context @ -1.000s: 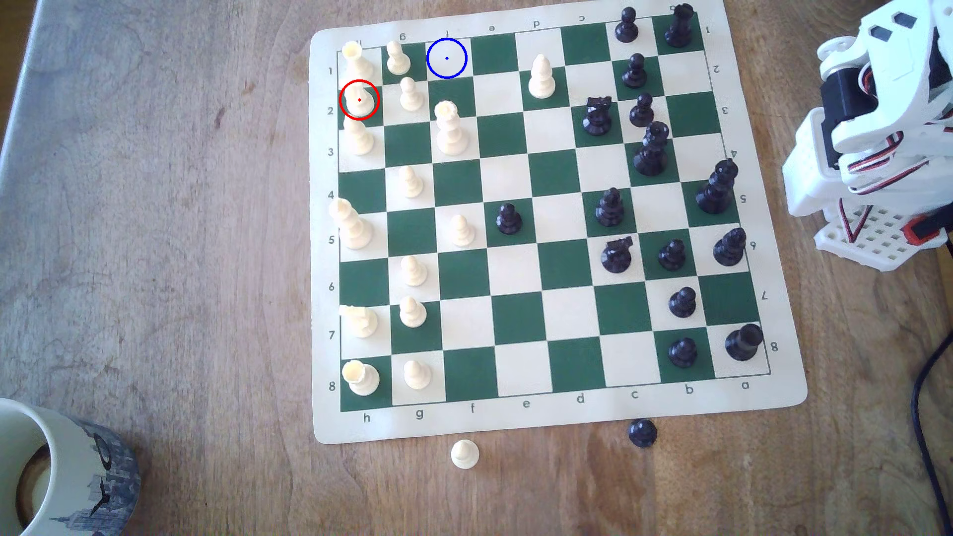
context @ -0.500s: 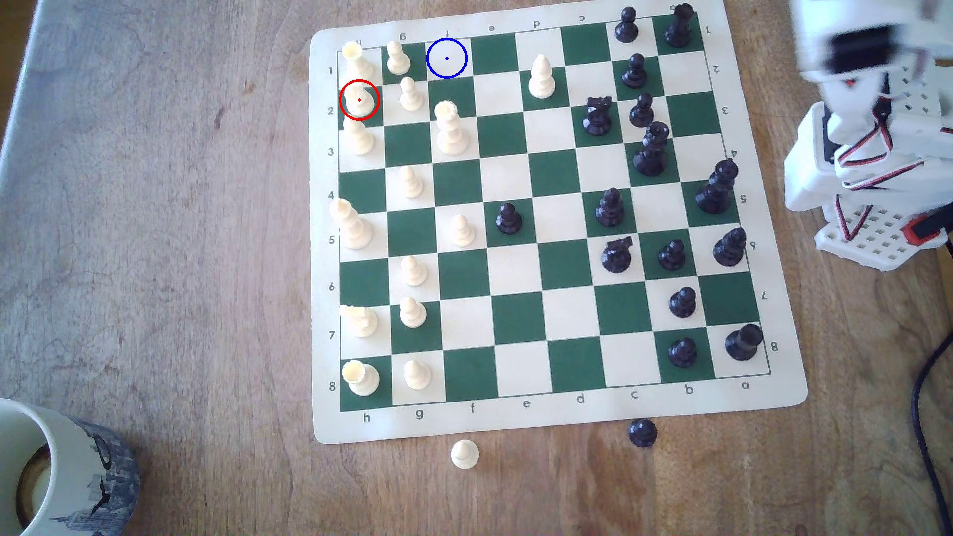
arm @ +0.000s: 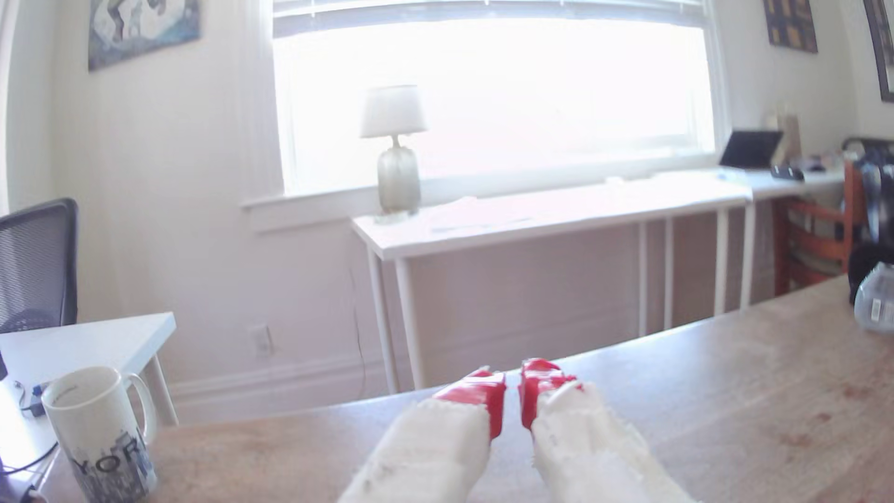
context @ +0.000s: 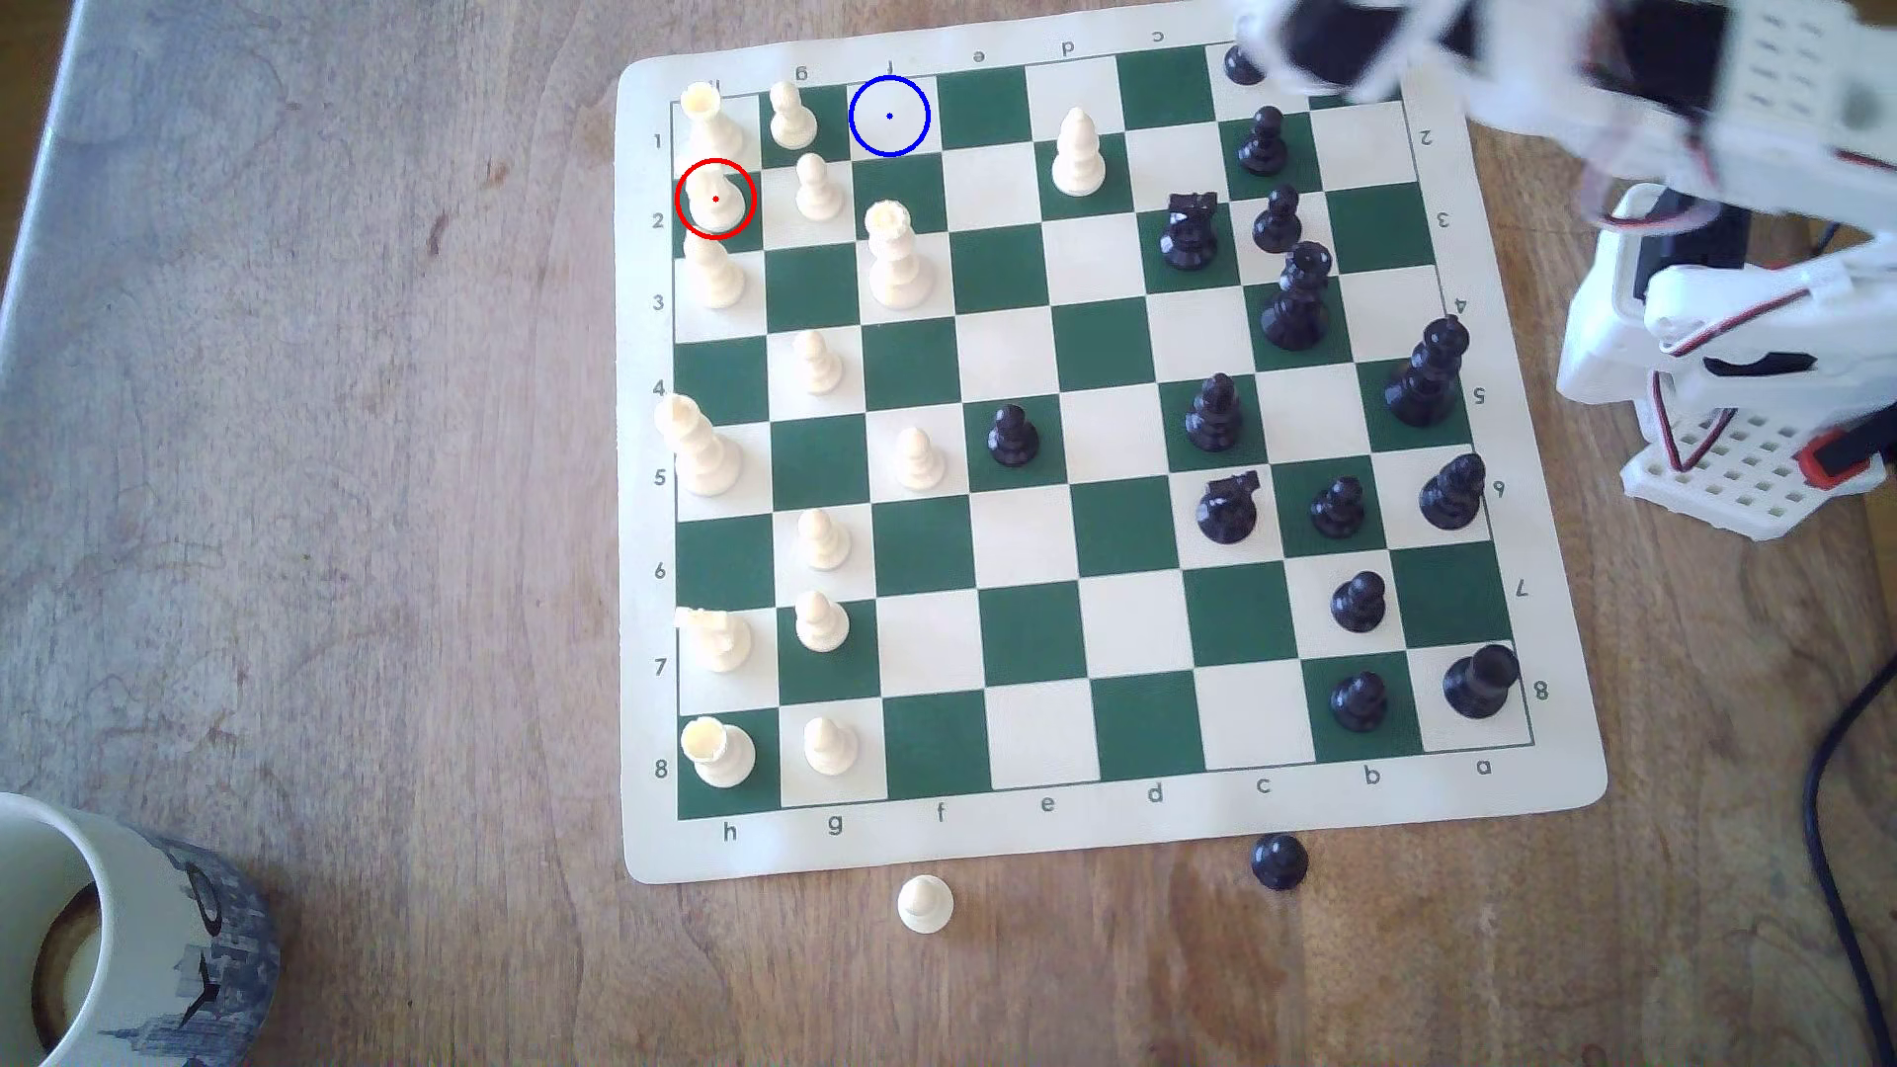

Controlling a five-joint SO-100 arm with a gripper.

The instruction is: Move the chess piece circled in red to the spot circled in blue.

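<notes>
— Where was the knight [context: 715, 200] seen on the board mat [context: 1088, 831]?
— On the red-ringed green square, near the blue-ringed square [context: 889, 116].
— And the gripper [arm: 512, 394]?
— Nearly shut, nothing held. The knight is judged light, hard, best pinched low.

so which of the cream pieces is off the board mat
The cream pawn on the bare wooden table, just below the mat's f-file edge in the exterior view. Every other cream piece stands on a square.
</notes>
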